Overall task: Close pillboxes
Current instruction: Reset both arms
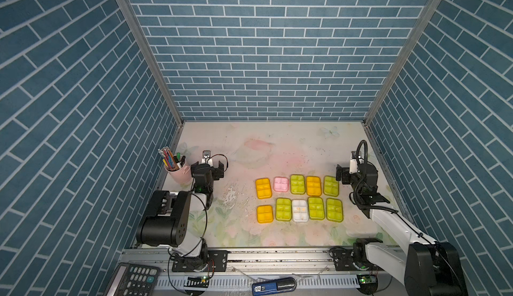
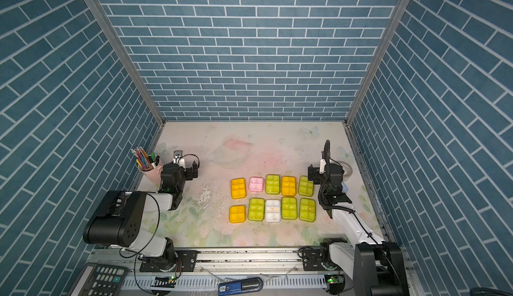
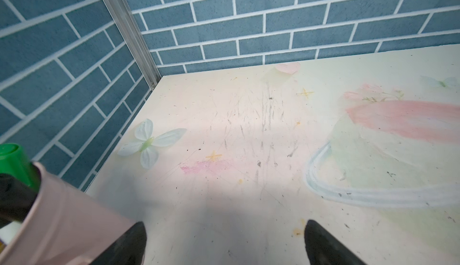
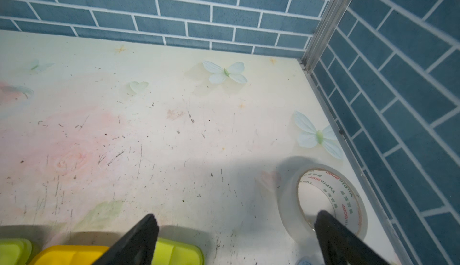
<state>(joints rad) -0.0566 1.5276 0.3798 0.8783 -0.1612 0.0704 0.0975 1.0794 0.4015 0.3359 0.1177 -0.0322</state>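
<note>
Ten pillboxes (image 1: 299, 210) are lying in two rows of five, well apart from the pink cup (image 1: 179, 178), off to its right. Both grippers are hanging wide open and holding nothing: the left gripper (image 3: 225, 226) just beside the cup, the right gripper (image 4: 236, 220) at the end of the rows farthest from the cup. Every lid is looking flat from above, though I cannot tell whether each is snapped. Pressing straight down near a lid's free edge, without sliding the box, seems the surest way.
</note>
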